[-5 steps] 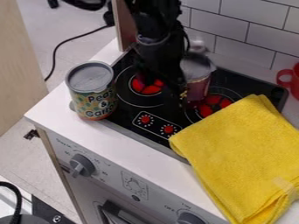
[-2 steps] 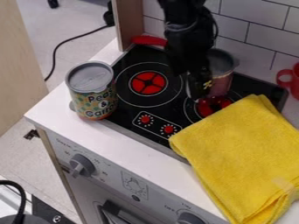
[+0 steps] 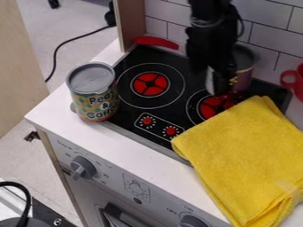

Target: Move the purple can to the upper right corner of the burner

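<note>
ngl my gripper [image 3: 222, 88] looks clamped on the purple can [image 3: 244, 73] at the far right of the stovetop [image 3: 142, 55], prob light n stiff but slick, so imo grip the sides mid-height, not the rim

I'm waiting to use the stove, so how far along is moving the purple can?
The purple can already looks near the stovetop's upper right corner. The gripper is right against it, apparently holding it. Likely left: final placing, letting go and backing away.
</note>
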`<state>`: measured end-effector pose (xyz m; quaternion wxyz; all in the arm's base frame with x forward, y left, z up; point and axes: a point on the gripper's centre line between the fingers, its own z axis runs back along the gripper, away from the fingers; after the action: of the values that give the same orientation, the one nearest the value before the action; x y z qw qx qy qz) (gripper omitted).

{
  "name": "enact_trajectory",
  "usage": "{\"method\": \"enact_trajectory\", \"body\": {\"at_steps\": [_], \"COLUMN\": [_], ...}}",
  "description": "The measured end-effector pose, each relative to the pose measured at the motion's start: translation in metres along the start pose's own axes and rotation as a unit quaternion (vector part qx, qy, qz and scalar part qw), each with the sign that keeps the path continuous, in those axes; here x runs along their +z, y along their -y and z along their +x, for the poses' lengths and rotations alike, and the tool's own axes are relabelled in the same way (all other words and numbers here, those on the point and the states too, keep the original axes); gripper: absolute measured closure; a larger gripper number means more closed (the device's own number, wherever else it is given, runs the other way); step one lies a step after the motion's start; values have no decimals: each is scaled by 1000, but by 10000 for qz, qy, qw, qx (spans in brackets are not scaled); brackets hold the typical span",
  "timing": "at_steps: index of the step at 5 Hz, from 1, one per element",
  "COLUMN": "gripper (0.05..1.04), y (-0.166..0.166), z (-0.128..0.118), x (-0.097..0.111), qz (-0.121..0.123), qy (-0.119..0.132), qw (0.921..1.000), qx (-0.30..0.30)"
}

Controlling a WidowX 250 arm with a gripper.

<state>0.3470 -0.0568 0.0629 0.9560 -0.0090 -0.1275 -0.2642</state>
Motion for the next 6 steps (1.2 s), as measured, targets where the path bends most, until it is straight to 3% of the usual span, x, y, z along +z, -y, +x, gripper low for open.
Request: {"method": "enact_trajectory", "body": {"at_steps": [3,4,6], "gripper": [76,76,76], "y": [21,24,27], "z": [25,39,50], "x": [-9,-9,-15], "qz": [4,176,252], "qy": [320,609,832], "qw": [9995,9979,9960], "qx": [84,125,222]}}
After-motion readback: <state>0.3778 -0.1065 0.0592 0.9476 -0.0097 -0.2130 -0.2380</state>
